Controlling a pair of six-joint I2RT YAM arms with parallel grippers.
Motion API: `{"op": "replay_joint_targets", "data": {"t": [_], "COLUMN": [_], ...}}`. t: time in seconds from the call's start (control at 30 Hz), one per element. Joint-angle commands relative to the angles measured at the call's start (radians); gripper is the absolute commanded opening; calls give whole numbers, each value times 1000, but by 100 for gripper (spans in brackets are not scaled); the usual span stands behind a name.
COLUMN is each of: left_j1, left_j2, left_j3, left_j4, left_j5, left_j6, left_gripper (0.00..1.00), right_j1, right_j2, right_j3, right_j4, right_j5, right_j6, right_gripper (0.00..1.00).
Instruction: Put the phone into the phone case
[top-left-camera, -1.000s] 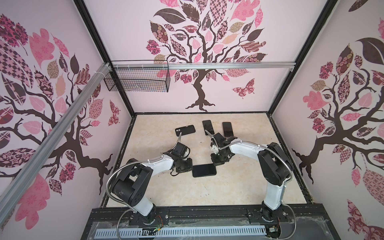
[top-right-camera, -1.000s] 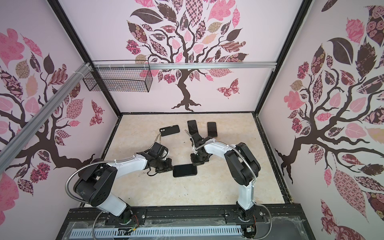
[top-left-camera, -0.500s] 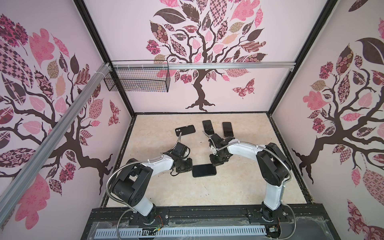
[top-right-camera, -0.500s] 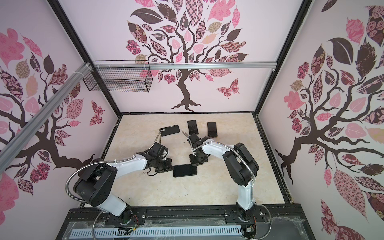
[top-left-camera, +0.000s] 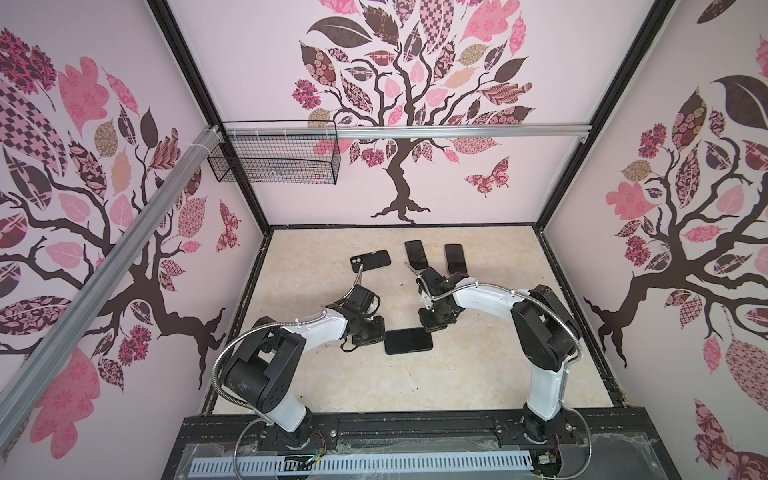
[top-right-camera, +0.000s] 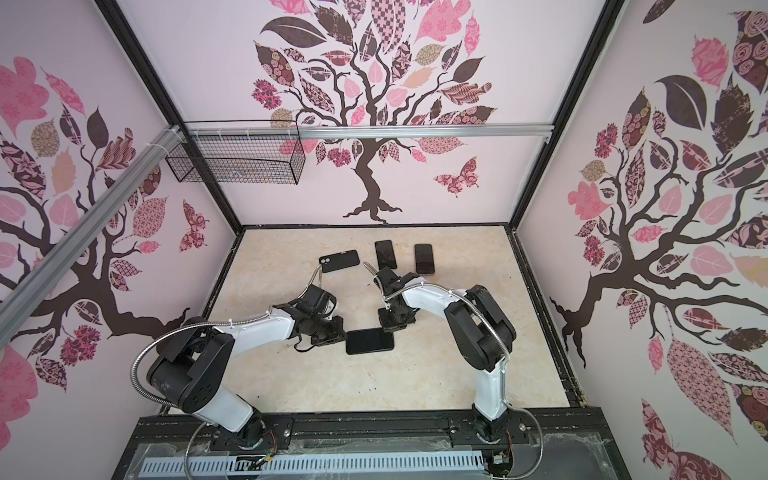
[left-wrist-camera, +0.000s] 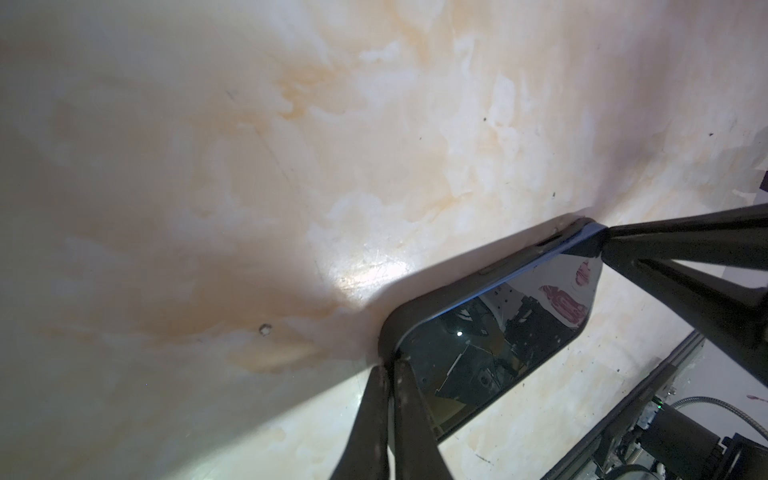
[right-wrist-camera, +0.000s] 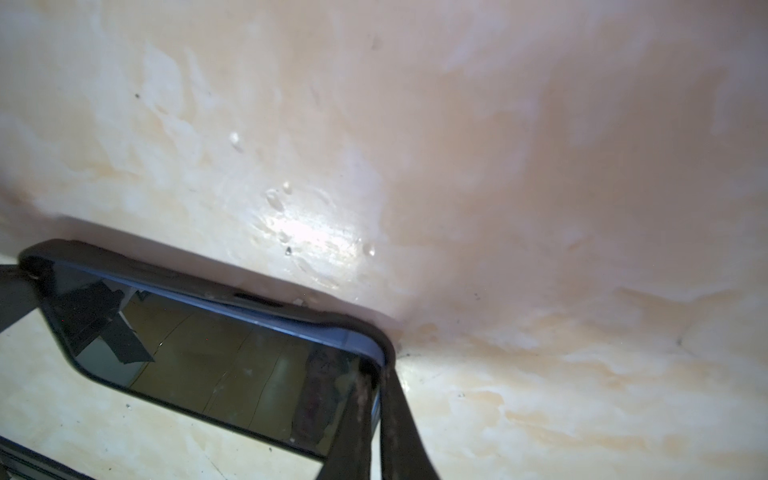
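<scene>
Touching phone (top-left-camera: 408, 340) corners: left claw (left-wrist-camera: 390, 365), right claw (right-wrist-camera: 377, 370)

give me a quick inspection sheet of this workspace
surface: marbled beige tabletop, scuffed, dark specks
job's things: phone lies screen up in dark case; its blue edge stands proud of the lip along one long side
clutter: spare phone, second spare phone, another case or phone camera side up, all at the far side
tools: left tool shut, tip at one phone corner; right tool shut, tip at another corner
cables: metal conduit along each arm; loose black loop by left wrist
surroundings: wire basket on rail; tree-print walls
</scene>
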Motion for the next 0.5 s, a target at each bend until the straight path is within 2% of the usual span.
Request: {"op": "replay_joint_targets", "data": {"t": [0.0, 0.47], "left_j1": [-11, -10], "left_j2": [55, 54], "left_j3": [-27, -36], "left_j4": [-15, -14], "left_j5": [-46, -56], "left_j6": [6, -3], "left_gripper": [7, 7], "right_j1": [117, 132], "right_j2": [458, 501], "right_j3": [-149, -139], "right_j4": [347, 330], "right_j5": [22, 65], "right_j6": [2, 4], "right_gripper": [10, 12]}}
